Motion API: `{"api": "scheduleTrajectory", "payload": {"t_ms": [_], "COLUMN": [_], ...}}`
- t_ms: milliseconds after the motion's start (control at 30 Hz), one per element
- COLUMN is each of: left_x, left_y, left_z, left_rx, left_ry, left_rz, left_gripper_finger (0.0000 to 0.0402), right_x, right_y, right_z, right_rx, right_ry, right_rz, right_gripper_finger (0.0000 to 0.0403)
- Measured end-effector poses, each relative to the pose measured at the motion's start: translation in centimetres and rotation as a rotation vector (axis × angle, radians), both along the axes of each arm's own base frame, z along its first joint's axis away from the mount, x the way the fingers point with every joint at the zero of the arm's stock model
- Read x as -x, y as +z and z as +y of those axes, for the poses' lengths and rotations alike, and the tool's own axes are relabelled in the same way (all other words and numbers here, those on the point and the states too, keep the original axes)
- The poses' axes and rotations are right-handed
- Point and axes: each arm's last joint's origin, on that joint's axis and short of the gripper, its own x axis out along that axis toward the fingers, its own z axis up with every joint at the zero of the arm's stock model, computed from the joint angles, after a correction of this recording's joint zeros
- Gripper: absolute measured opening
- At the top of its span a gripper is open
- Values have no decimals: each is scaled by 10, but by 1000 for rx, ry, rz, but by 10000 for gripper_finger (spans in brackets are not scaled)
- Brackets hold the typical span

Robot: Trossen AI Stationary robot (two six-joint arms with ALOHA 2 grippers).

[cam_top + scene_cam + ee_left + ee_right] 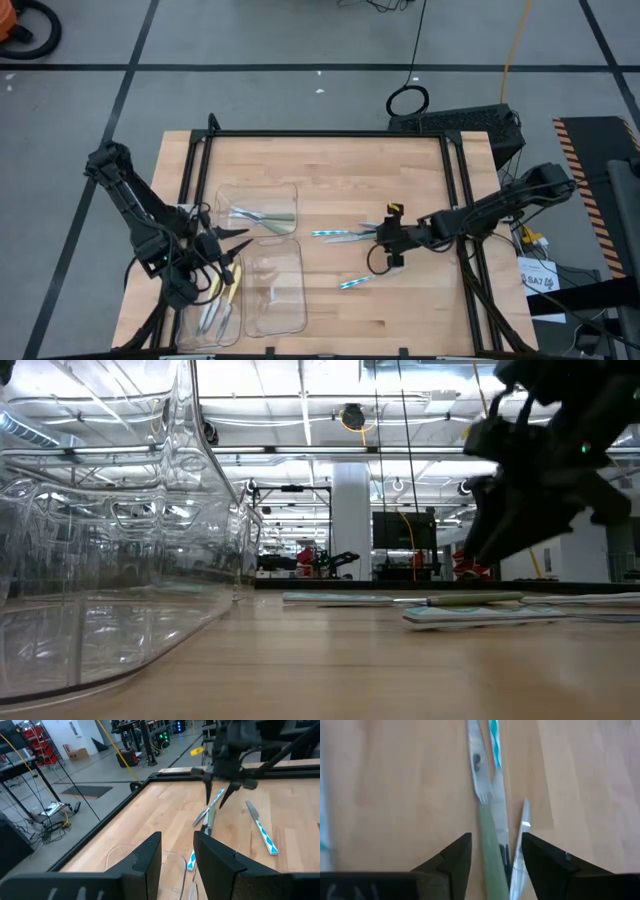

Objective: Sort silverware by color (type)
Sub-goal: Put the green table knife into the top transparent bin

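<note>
Your right claw (492, 852) hangs open and empty over the pale green utensil (492, 845) lying flat on the desk (400, 170). Judge it light, stiff and slippery; pinch the plastic handle. Your left claw (177, 852) waits part-open, empty, by the trays.

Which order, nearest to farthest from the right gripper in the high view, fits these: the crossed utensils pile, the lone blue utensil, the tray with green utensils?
1. Crossed utensils pile, right at the right gripper.
2. Lone blue utensil, nearer the table's front.
3. Tray with green utensils, across on the left arm's side.

Blue and green silverware (345, 236) lies mid-table, one blue piece (353, 283) apart; others fill trays
</note>
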Motion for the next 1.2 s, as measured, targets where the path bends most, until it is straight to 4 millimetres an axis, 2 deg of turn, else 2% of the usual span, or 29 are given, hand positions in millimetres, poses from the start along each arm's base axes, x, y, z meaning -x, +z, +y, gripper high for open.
{"api": "scheduleTrajectory", "payload": {"t_ms": [167,300,533,733,1067,1200], "left_x": [-2,-3,-3,-3,-3,-4], "left_y": [3,5,4,4,4,4], "left_z": [-3,-5,-4,-4,-4,-4], "left_rx": [-25,-39,-38,-42,-69,-80], "left_ry": [-20,-29,-29,-30,-36,-37], "left_rz": [-2,-2,-1,1,14,20], "left_gripper_finger": [122,122,122,122,122,122], "right_x": [6,5,4,0,3,4], "right_y": [-14,-17,-24,-38,-48,-49], "right_z": [-12,-17,-23,-23,-28,-27], "right_rx": [-22,-92,-99,-203,-195,-220], "right_ry": [-35,-19,-54,-10,-6,9], "right_rz": [-1,-10,26,111,199,209], "right_gripper_finger": [189,203,197,168,66,60]}}
